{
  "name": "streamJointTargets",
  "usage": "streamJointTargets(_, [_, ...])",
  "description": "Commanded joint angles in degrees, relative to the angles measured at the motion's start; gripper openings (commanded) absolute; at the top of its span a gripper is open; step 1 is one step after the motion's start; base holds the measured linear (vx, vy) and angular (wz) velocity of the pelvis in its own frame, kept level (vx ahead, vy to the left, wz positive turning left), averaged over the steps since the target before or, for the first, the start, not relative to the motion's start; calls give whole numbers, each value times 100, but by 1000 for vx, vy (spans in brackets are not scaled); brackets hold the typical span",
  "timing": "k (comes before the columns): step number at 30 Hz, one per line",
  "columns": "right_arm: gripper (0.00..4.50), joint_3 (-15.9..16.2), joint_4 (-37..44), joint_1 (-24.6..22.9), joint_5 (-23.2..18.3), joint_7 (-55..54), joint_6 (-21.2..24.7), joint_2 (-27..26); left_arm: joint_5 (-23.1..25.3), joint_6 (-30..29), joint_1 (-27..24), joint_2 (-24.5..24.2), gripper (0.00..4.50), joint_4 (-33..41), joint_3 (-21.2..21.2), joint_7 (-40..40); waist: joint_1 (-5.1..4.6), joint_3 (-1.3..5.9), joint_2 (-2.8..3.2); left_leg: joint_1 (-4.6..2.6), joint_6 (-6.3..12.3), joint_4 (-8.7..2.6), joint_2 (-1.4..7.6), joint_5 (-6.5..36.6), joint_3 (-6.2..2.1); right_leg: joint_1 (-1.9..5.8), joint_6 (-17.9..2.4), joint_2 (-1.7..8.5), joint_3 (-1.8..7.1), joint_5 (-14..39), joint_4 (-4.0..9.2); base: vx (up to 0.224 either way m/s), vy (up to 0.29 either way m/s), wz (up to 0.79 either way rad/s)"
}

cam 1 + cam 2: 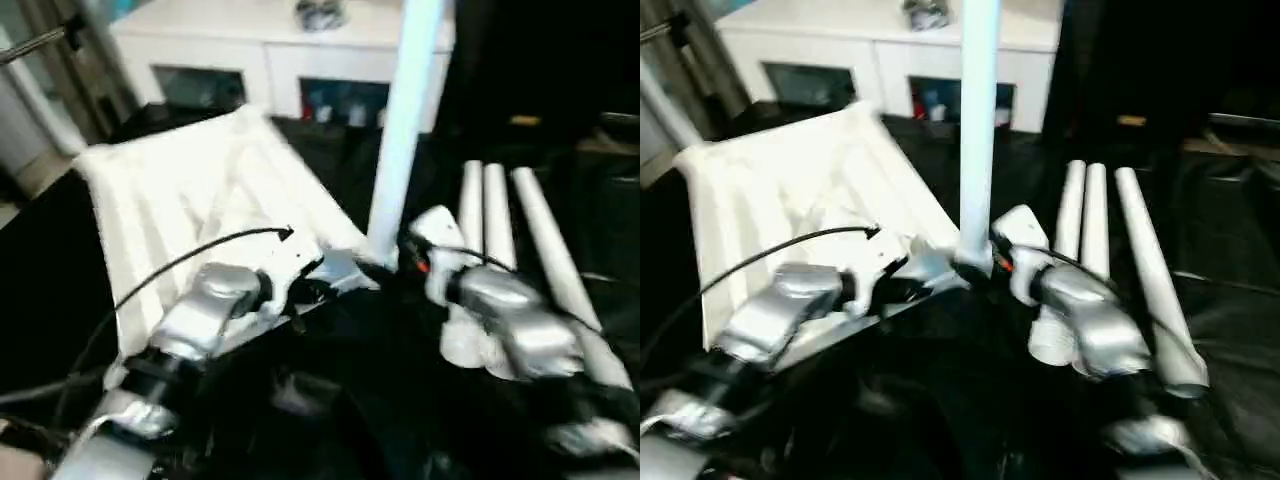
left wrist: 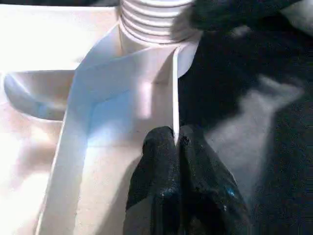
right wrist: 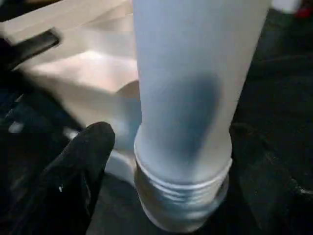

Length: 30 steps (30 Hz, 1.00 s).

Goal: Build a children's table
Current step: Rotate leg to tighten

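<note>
At near corner of tabletop [image 1: 790, 190], left gripper [image 2: 177, 142] pinched on rim; right gripper [image 3: 90, 147] apart beside 1 upright leg [image 1: 978, 120]; 3 legs [image 1: 1095, 250] flat on black cloth [image 1: 1230, 300].

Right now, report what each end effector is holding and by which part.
The left end effector is pinched shut on the tabletop, on its thin edge wall near the corner socket. The right end effector holds nothing; it stands open beside the upright leg.

White ribbed tabletop [image 1: 790, 190] lying underside up on black worktop; one white tubular leg [image 1: 978, 120] standing upright in its near corner socket; three spare legs [image 1: 1095, 250] lying side by side alongside
</note>
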<state>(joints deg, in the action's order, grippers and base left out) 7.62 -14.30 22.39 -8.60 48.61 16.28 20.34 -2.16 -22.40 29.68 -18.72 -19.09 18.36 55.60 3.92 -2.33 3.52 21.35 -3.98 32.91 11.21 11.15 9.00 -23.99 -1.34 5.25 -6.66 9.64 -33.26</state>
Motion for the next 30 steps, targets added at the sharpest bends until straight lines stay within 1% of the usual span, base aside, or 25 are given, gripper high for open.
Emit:
streamJointTargets(1, [400,505,269,-235,-92,659,193,98,-323,380,41,-26,0,473,132,608,43,425,-37,-14,1151,-188,174,-162,11,444,-1471,312,302,-297,172,0,0,0])
streamJointTargets(2, [400,524,334,-276,-101,732,218,163,-354,412,15,-91,0,511,153,754,59,410,-25,-31,1066,-205,190,20,14,432,-1442,304,296,14,205,0,0,0])
streamJointTargets(3, [400,535,367,-302,-103,780,220,206,-358,426,0,-146,0,524,172,845,82,392,-12,-49,937,-220,208,219,21,411,-1408,304,303,294,234,-61,6,0])
streamJointTargets(4, [400,551,398,-326,-98,826,229,253,-356,499,-16,-213,0,530,197,955,81,381,-21,-43,861,-232,213,333,27,412,-1387,300,310,421,238,-61,6,0])
streamJointTargets(5, [400,581,481,-369,-106,904,255,319,-336,527,-37,-298,0,547,217,1074,101,359,-19,-59,685,-258,218,613,34,397,-1334,304,323,736,273,-57,5,1])
streamJointTargets(6, [400,602,579,-411,-136,975,304,371,-319,578,-55,-369,0,557,232,1165,109,339,-29,-87,518,-280,221,905,52,381,-1263,302,341,1032,300,0,0,0])
streamJointTargets(7, [400,602,579,-411,-136,975,304,371,-319,578,-55,-369,0,557,232,1165,112,317,-31,-97,453,-288,216,1064,71,360,-1213,296,351,1217,329,0,0,0])
streamJointTargets(8, [400,613,639,-434,-154,1007,329,393,-321,612,-70,-418,0,568,242,1228,104,296,-42,-125,314,-308,218,1301,91,340,-1123,295,373,1543,353,0,0,0])
streamJointTargets(9, [400,628,705,-455,-178,1038,371,418,-326,636,-81,-462,0,572,250,1280,108,296,-40,-149,224,-319,210,1434,96,334,-1026,296,389,1789,377,0,0,0])
streamJointTargets(10, [400,628,705,-455,-178,1038,371,418,-326,636,-81,-462,0,572,250,1280,102,296,-48,-153,201,-322,206,1448,98,333,-989,294,396,1848,385,0,0,0])
streamJointTargets(11, [400,647,764,-476,-201,1059,412,429,-319,677,-93,-515,0,567,254,1333,100,302,-41,-130,173,-329,206,1381,87,351,-947,296,403,1840,373,0,0,0])
streamJointTargets(12, [400,653,785,-487,-209,1070,431,424,-313,697,-99,-541,0,561,252,1366,96,310,-49,-112,177,-325,199,1317,84,363,-924,295,404,1800,366,0,0,0])
streamJointTargets(14, [400,657,805,-497,-216,1081,450,417,-305,720,-103,-563,0,553,248,1397,93,320,-43,-94,178,-322,197,1238,80,361,-903,299,402,1744,354,0,0,0])
streamJointTargets(17, [400,691,841,-525,-239,1111,473,384,-286,752,-114,-573,0,536,242,1434,101,331,-43,-90,190,-309,189,1181,84,360,-923,301,404,1686,352,0,0,0])
streamJointTargets(18, [385,691,841,-525,-239,1111,473,384,-286,752,-114,-573,0,536,242,1434,103,338,-58,-70,207,-302,184,1099,83,374,-934,301,405,1593,335,0,0,0])
streamJointTargets(19, [375,702,869,-540,-252,1126,493,378,-277,762,-118,-562,0,526,239,1442,106,346,-51,-70,225,-296,187,1016,82,372,-953,295,404,1485,321,0,0,0])
streamJointTargets(20, [375,704,882,-547,-261,1135,508,374,-272,767,-120,-555,0,518,239,1441,106,355,-58,-64,252,-284,183,933,85,378,-987,295,404,1366,305,0,0,0])
streamJointTargets(23, [343,707,908,-561,-280,1151,549,369,-264,781,-115,-532,0,491,239,1440,112,374,-52,-51,307,-260,182,748,86,384,-1059,293,402,1096,270,0,0,0])
streamJointTargets(24, [343,703,902,-573,-317,1160,597,349,-254,794,-104,-511,0,461,241,1427,106,379,-97,-43,356,-256,186,663,89,394,-1114,288,399,958,249,0,0,0])
streamJointTargets(26, [323,707,889,-582,-335,1164,618,332,-250,796,-92,-492,0,439,239,1415,112,383,-79,-40,389,-248,187,603,86,394,-1153,292,399,879,227,0,0,0])
streamJointTargets(28, [308,736,846,-599,-339,1137,643,291,-257,788,-79,-448,0,407,216,1366,113,387,-85,-44,409,-237,185,593,92,395,-1171,295,402,862,226,0,0,0])
streamJointTargets(29, [300,752,831,-600,-338,1117,641,283,-258,783,-77,-436,0,401,208,1354,111,382,-75,-36,408,-239,186,597,89,396,-1169,294,401,877,225,0,0,0])
streamJointTargets(30, [292,754,817,-602,-351,1084,654,254,-254,783,-90,-422,0,400,212,1340,110,382,-60,-45,398,-238,185,634,88,393,-1157,294,400,914,230,0,0,0])
